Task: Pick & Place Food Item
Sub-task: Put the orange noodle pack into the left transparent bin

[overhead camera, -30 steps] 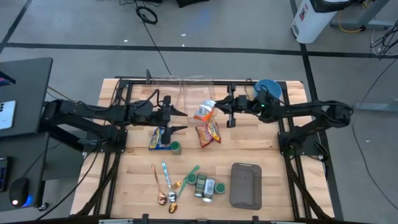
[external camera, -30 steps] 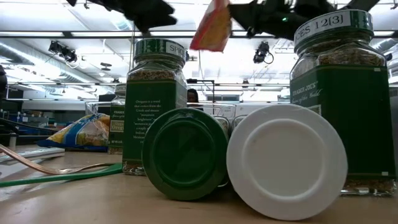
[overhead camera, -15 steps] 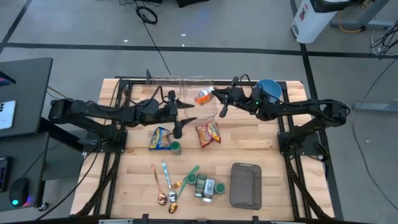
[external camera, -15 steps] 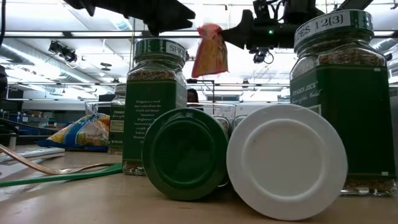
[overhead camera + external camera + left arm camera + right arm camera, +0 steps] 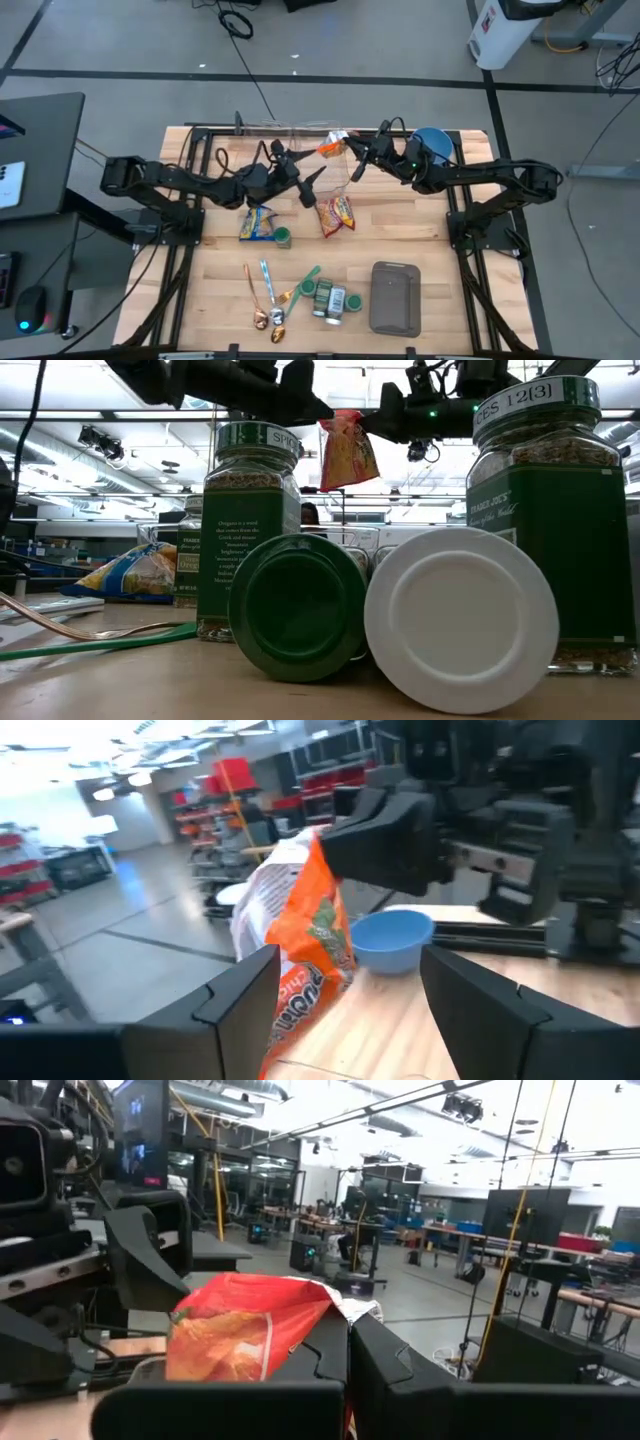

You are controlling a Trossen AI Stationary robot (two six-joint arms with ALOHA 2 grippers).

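Note:
An orange snack bag (image 5: 330, 150) hangs in the air over the table's far middle, with my right gripper (image 5: 350, 152) shut on it. In the low view the bag (image 5: 346, 450) dangles below that gripper (image 5: 385, 422). My left gripper (image 5: 312, 178) stands open and level just left of the bag, with a small gap between them. In the left wrist view the bag (image 5: 300, 935) shows ahead between the open fingers (image 5: 240, 995). A second orange bag (image 5: 337, 213) and a yellow-blue bag (image 5: 255, 222) lie flat on the table. My right gripper pinches the bag's crimped top edge (image 5: 342, 1308) between its two shut fingers. The fingers come nearly level from the table's right side. The bag hangs below them, lifted clear of the table, its body (image 5: 240, 1335) slack toward my left gripper.
A blue bowl (image 5: 430, 140) stands at the far right and a clear container (image 5: 300, 133) at the far edge. Green spice jars (image 5: 330, 298), a single jar (image 5: 283, 237), spoons (image 5: 270, 295) and a grey lidded box (image 5: 395, 297) fill the near half.
My left gripper has swung up from a slant to level and moved toward the table's right, up to the bag. My right gripper has turned and carried the bag a little toward the far edge. The bag, tilted before, now hangs straight down.

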